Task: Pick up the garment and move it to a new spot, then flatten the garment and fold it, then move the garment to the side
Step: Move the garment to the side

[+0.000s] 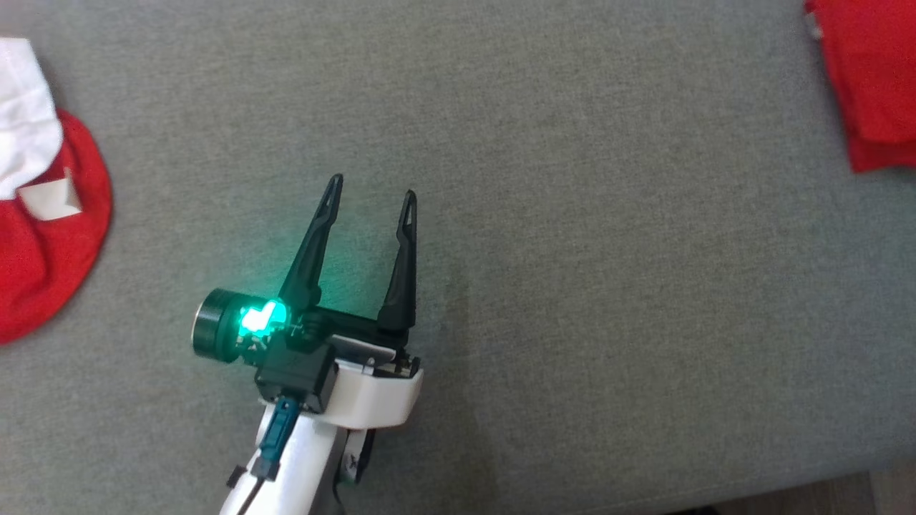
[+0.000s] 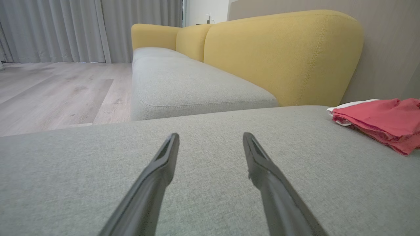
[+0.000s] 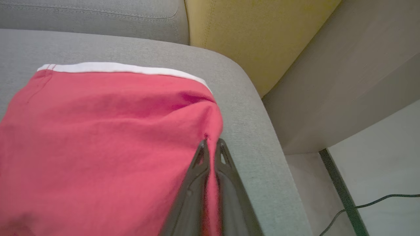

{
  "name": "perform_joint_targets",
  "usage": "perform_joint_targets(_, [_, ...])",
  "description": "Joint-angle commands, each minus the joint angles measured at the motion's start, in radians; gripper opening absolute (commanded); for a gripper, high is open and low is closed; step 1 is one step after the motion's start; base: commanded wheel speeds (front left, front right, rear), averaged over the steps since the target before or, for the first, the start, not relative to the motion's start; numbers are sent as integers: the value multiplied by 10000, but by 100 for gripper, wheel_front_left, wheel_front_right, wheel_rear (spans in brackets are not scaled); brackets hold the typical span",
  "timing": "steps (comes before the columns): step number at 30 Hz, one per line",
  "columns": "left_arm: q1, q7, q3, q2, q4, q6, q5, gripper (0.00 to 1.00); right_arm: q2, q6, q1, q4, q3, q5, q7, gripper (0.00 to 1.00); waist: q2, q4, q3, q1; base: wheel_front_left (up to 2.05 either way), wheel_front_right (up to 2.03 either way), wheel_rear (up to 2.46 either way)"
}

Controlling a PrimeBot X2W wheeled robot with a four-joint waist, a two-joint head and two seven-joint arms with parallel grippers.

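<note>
The garment (image 3: pixel 98 137) is red with a white band along its far edge. It lies on the grey cushion (image 3: pixel 249 131), close to the cushion's right edge. My right gripper (image 3: pixel 211 144) is shut on a pinched fold at the garment's right side. The same garment (image 1: pixel 869 79) sits at the top right of the head view and appears as the garment (image 2: pixel 380 123) at the right of the left wrist view. My left gripper (image 1: pixel 372 187) hovers open over bare cushion, well left of the garment, and this gripper (image 2: pixel 211 135) has nothing between its fingers.
A second heap of red and white cloth (image 1: pixel 43 229) lies at the cushion's left edge. Yellow backrests (image 2: pixel 279 55) rise behind the seat. Beyond the cushion's right edge are a floor and a dark cable (image 3: pixel 370 205). Wooden floor (image 2: pixel 55 91) lies far left.
</note>
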Motion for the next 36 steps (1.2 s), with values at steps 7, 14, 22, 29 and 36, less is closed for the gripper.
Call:
perform_joint_targets(7, [-185, -51, 53, -20, -148, 14, -27, 100, -447, 63, -325, 479, -389, -1061, -1044, 100, 1, 100, -60, -2, 0, 0, 0])
perform_joint_targets(14, [298, -51, 33, -20, 89, 94, -311, 100, 636, 63, -132, 998, -826, -2754, -2381, 100, 1, 360, -1249, -2, 0, 0, 0])
perform_joint_targets(22, [1366, -51, 366, -20, 516, 287, -1150, 100, 2528, 63, 1561, 296, -367, -2603, -2667, 100, 1, 775, -3125, -2, 0, 0, 0])
perform_joint_targets(29, [2566, -51, 886, -20, 826, 351, -1601, 100, 4390, 63, 3869, -463, 423, -1993, -2872, 100, 1, 1463, -4950, -2, 0, 0, 0])
perform_joint_targets(36, [3225, -51, 1557, -19, 746, 245, -1220, 100, 5828, 63, 5513, -2199, -486, -2328, -2955, 100, 1, 2002, -5819, -2, 0, 0, 0])
